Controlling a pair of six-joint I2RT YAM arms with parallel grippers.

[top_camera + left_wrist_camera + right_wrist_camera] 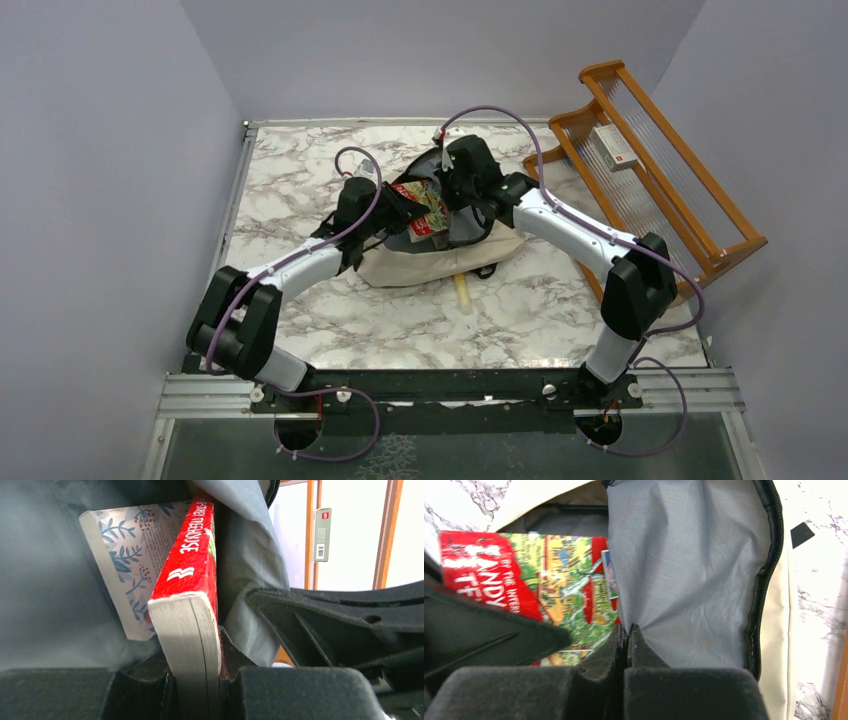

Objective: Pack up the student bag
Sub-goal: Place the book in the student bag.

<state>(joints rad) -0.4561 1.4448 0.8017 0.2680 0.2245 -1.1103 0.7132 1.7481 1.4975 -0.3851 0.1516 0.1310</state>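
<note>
Two pincers: right pincer (626, 647), closed on the lining (684, 565) ahead, holds the bag (420, 264) open; left pincer (194, 672) grips the book (190, 565) for insertion.

Cream backpack (420, 268), grey lining (684, 570), red book (192, 565) with green-yellow cover art, white book (132, 545) with blue leaves, white grey-veined marble counter (400, 330)

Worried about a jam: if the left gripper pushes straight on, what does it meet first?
Probably the floral book already inside the student bag, beside the held red book; depth is unclear.
</note>
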